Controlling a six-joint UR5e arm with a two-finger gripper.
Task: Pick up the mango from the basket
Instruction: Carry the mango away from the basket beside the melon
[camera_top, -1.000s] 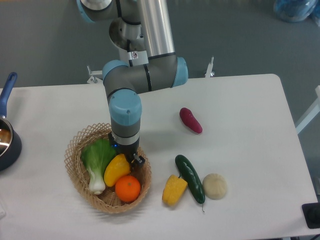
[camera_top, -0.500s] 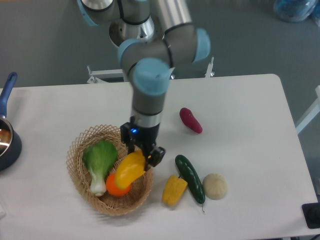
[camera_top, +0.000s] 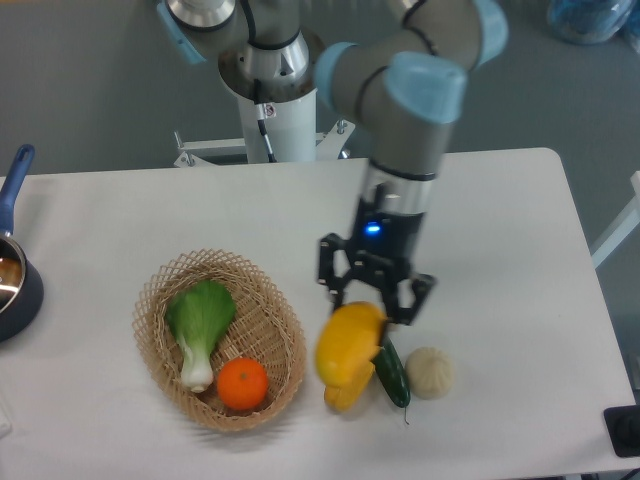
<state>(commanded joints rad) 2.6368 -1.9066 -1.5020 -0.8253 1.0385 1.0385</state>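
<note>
I had the tool (camera_top: 372, 302) clamped on the mango (camera_top: 348, 343), hanging just below it, clear of the basket (camera_top: 279, 308); gripped near one end, it could swing and slip onto the bench (camera_top: 500, 220).

White table (camera_top: 500, 200) w/ basket (camera_top: 150, 330), cucumber (camera_top: 393, 376), bun (camera_top: 430, 372)

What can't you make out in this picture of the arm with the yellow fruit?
- Camera view: the mango is motion-blurred; the gripper contact is unclear.
- The yellow piece and cucumber are partly hidden behind it.
- The pot is cut off at the left edge.
</note>
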